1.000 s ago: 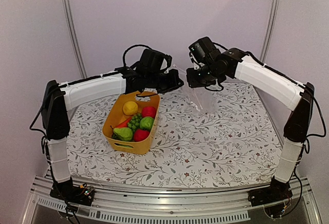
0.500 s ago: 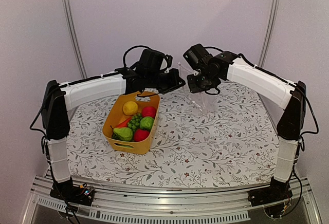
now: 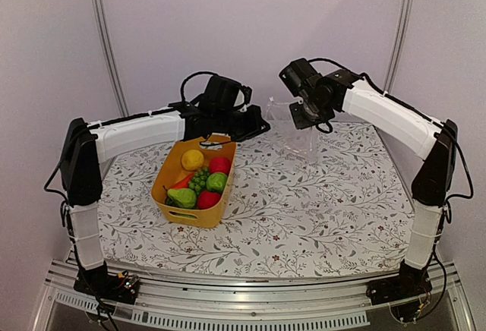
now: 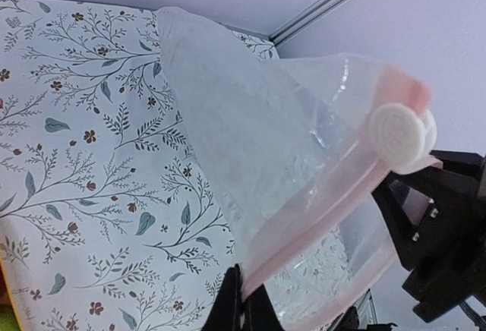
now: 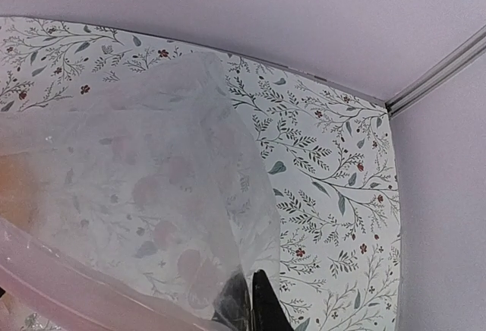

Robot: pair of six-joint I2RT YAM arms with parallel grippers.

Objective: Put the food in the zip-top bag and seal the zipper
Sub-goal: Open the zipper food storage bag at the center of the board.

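Hanging zip-top bag [image 3: 296, 130], left pincer [image 4: 241, 304] clamped on zipper [image 4: 326, 217], right pincer [image 5: 247, 304] slightly open at the bag's edge.

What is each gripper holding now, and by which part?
Only the left gripper holds the zip-top bag. The left gripper pinches its pink zipper strip; the right gripper is slightly open at the bag's edge, holding nothing.

A yellow basket [image 3: 191, 214] sits on the floral-patterned table [image 3: 319, 202], backed by lilac walls [image 3: 250, 27].

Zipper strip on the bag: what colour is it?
The zipper is pale pink, with a white round slider; left wrist view shows it best.
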